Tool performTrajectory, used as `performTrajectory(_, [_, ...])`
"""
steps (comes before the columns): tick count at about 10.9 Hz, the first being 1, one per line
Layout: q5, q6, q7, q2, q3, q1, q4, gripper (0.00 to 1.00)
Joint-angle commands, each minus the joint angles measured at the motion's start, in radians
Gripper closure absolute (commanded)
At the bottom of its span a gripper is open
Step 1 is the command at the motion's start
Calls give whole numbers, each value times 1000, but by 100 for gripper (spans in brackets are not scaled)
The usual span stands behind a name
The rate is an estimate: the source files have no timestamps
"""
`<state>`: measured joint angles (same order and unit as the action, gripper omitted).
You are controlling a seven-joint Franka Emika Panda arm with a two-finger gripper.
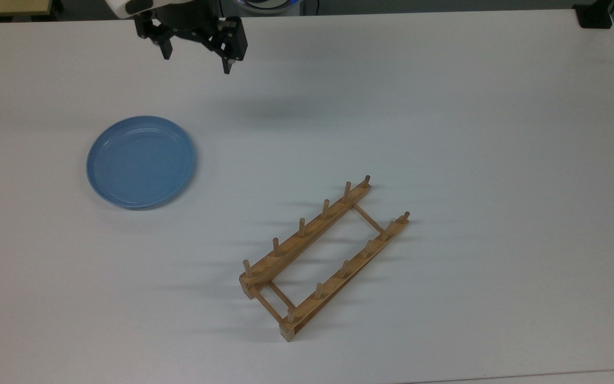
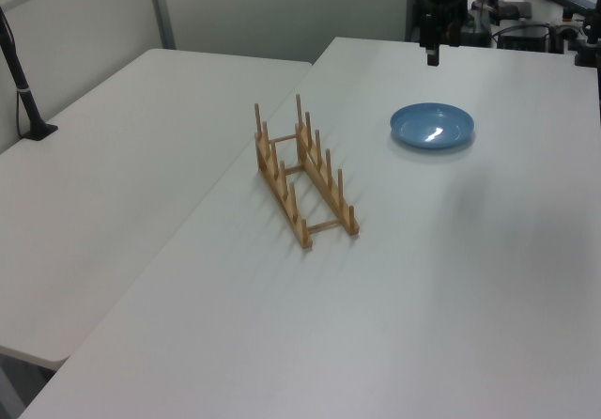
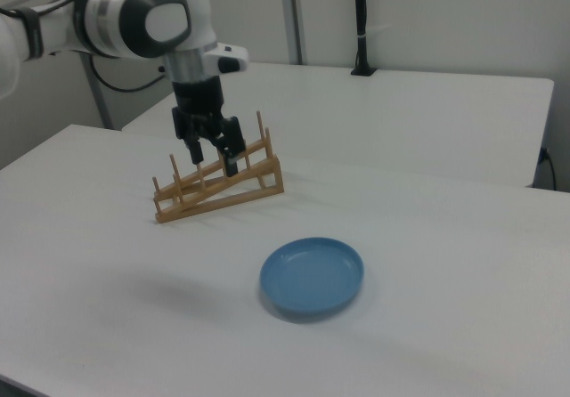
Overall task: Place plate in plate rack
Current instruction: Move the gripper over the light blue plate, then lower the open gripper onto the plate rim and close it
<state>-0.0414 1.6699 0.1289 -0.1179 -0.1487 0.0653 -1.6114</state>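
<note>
- White bench [image 1: 445, 106] carries just two things, well apart.
- Blue plate [image 1: 141, 161] lies flat, toward the top view's left, untouched.
- Wooden plate rack [image 1: 324, 257] sits diagonally nearer the top view's middle, pegs up and slots free, ready to take the plate on edge.
- Gripper [image 1: 195, 57] hangs above the bench near the far edge, fingers spread and holding nothing; the plate lies below it in the top view, slightly left, so I judge it is set for a rim grasp.
</note>
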Motion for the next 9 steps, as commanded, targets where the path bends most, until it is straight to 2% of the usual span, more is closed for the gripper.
performTrajectory(1, [21, 146, -95, -57, -3, -70, -16, 0])
performTrajectory(7, [21, 355, -444, -244, -8, -241, -18, 2])
performTrajectory(9, [29, 430, -479, -304, -8, -277, -16, 5])
